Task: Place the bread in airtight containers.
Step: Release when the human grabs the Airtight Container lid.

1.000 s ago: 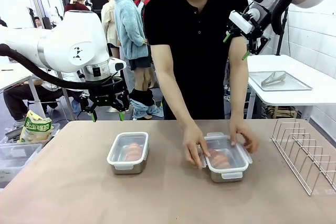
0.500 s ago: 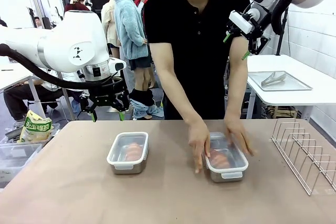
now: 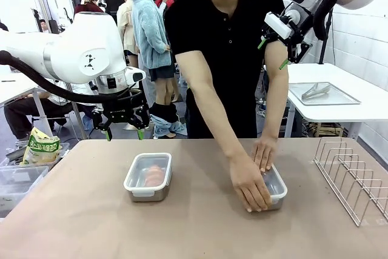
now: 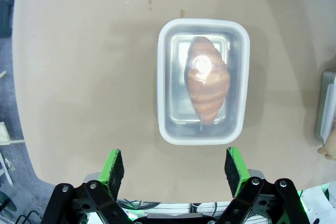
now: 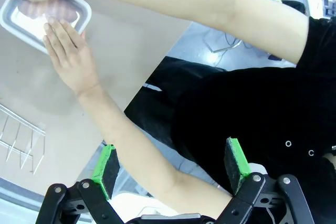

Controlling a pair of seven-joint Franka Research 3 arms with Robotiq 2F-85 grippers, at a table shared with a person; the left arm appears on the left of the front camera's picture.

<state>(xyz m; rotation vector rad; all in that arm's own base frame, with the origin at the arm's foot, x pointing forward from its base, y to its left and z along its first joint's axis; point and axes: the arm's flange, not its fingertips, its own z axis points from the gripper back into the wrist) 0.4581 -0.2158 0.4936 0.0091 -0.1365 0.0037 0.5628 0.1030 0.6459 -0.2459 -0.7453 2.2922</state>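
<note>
Both grippers gape wide, holding nothing. Below the left gripper point(image 4: 174, 169), bare tabletop point(image 4: 84, 77) rings a lidded container point(image 4: 203, 81) enclosing one croissant point(image 4: 207, 85). Far beneath the right gripper point(image 5: 172, 166), the person's hands point(image 3: 251, 174) press the second container point(image 3: 276, 189).

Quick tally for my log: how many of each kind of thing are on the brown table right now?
Stainless-steel tubs with translucent lids: 2, the left tub and the right tub under the person's hands.
Golden-brown croissants visible: 2, one in each tub.
Wire dish racks: 1, the rack.
Total: 5
</note>
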